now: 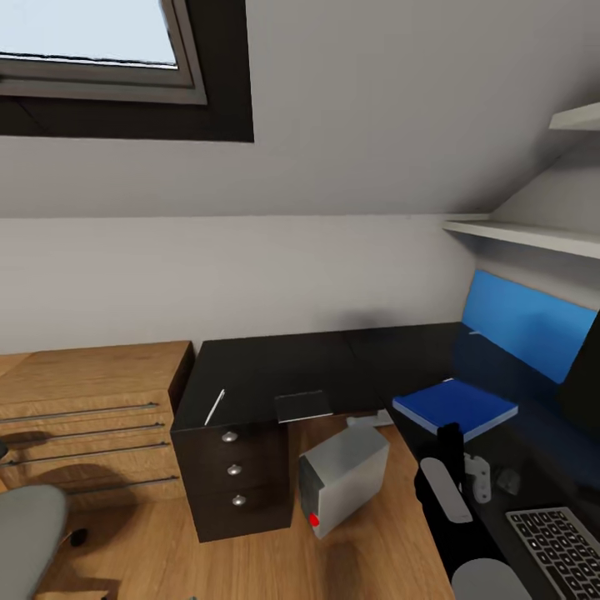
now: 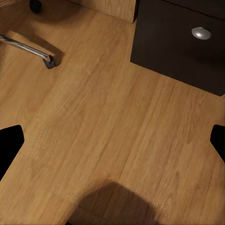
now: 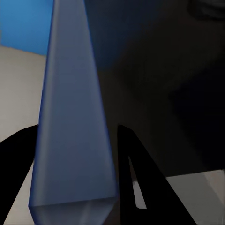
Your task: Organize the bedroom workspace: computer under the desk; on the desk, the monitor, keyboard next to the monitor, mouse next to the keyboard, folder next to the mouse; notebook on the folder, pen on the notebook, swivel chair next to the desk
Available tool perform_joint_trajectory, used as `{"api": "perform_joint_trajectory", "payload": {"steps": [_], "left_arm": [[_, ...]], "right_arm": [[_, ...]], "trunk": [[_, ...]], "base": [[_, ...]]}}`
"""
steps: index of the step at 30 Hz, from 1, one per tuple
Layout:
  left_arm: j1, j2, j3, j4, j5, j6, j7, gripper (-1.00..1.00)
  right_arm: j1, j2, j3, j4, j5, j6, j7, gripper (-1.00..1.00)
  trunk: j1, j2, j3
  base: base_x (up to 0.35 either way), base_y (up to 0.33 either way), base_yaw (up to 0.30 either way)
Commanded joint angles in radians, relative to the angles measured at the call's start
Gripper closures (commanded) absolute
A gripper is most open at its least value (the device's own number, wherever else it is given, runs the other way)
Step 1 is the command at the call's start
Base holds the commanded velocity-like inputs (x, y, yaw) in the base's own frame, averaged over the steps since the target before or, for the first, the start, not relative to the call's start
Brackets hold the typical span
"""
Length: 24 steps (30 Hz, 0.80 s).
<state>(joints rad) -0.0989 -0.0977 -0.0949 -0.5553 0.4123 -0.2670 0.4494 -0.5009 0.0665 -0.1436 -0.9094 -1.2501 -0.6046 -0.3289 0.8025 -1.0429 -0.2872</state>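
The right fingers (image 3: 125, 152) are closed on the folder (image 3: 75, 140). The right wrist view shows it edge-on, a pale blue slab pinched between the two dark prongs. From the head view the folder (image 1: 456, 406) is held by its near edge, roughly level and low over the glossy black bench (image 1: 275, 367), on the right-hand wing. I cannot tell whether its underside touches the top.

The left fingers (image 2: 9, 145) are spread wide with nothing between them, hanging over the bare wood floor (image 2: 108, 117) near the drawer front with its silver knob (image 2: 201, 33).

So the folder is off the chair and at the bench, but I would judge it not yet set down.

- The keyboard (image 1: 557, 546) lies on the bench nearer the robot than the folder.
- The notebook (image 1: 304, 406) sits on the bench at its front edge, well apart from the folder.
- The pen (image 1: 215, 407) lies further left, above the drawers.
- Both have yet to be stacked on the folder.
- The computer (image 1: 343, 477) stands skewed on the floor in the bench's knee space, partly under the top.
- The swivel chair (image 1: 29, 533) is off to the left by the wooden cabinet (image 1: 83, 392), one chrome leg (image 2: 28, 47) showing past the left fingers, and wants bringing closer.
- A dark upright slab at the far right may be the monitor; I cannot say for sure.
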Motion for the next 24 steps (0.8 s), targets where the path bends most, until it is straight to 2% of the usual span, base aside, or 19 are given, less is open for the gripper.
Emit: {"api": "perform_joint_trajectory", "payload": {"steps": [1, 4, 10, 12, 16, 18, 19, 20, 23, 24], "left_arm": [[-0.001, 0.001, -0.008, 0.0, 0.011, -0.006, 0.006, -1.0], [-0.001, 0.001, -0.008, 0.0, 0.01, -0.006, 0.008, -1.0], [-0.001, 0.001, -0.008, -0.002, 0.01, -0.008, 0.008, -1.0], [-0.001, 0.001, -0.008, -0.004, 0.01, -0.008, 0.007, -1.0], [-0.001, 0.001, -0.009, -0.009, 0.011, -0.004, 0.004, -1.0], [-0.001, 0.001, -0.01, -0.041, 0.012, 0.006, 0.003, -1.0], [-0.001, -0.001, -0.01, -0.102, 0.012, 0.045, 0.002, -1.0], [-0.001, -0.002, -0.011, -0.12, 0.012, 0.064, 0.002, -1.0], [0.0, -0.003, -0.011, -0.298, 0.013, 0.328, 0.002, -1.0], [0.002, -0.003, -0.01, -0.401, 0.015, 0.459, 0.003, -1.0]], "right_arm": [[-0.001, 0.0, -0.001, -0.001, -0.008, -0.001, -0.001, 1.0], [-0.001, 0.0, -0.001, -0.002, -0.027, 0.001, -0.001, 1.0], [-0.001, -0.001, -0.001, -0.001, -0.033, 0.018, -0.002, 1.0], [-0.001, -0.002, -0.004, 0.0, -0.049, 0.036, -0.002, 1.0], [-0.001, -0.026, -0.009, 0.0, -0.094, 0.05, -0.002, 1.0], [-0.001, -0.037, -0.01, 0.0, -0.103, 0.052, -0.003, 1.0], [-0.001, -0.043, -0.011, 0.0, -0.107, 0.053, -0.004, 1.0], [-0.001, -0.043, -0.011, 0.0, -0.108, 0.053, -0.004, 1.0], [-0.001, -0.047, -0.011, 0.0, -0.109, 0.054, -0.004, 1.0], [-0.001, -0.048, -0.011, 0.0, -0.109, 0.057, -0.004, 1.0]], "trunk": [[0.004, -0.008, -0.005], [0.016, -0.029, -0.014], [0.039, -0.071, -0.033], [0.046, -0.085, -0.039], [0.062, -0.113, -0.052], [0.069, -0.127, -0.058], [0.073, -0.134, -0.061], [0.077, -0.141, -0.064], [0.088, -0.162, -0.073], [0.092, -0.169, -0.077]], "base": [[0.0, 0.0, 0.0], [0.0, 0.0, 0.0], [0.0, 0.0, 0.0], [0.0, 0.0, 0.0], [0.0, 0.0, 0.0], [0.0, 0.0, 0.0], [0.0, 0.0, 0.0], [0.0, 0.0, 0.0], [0.0, 0.0, 0.0], [0.0, 0.0, 0.0]]}}
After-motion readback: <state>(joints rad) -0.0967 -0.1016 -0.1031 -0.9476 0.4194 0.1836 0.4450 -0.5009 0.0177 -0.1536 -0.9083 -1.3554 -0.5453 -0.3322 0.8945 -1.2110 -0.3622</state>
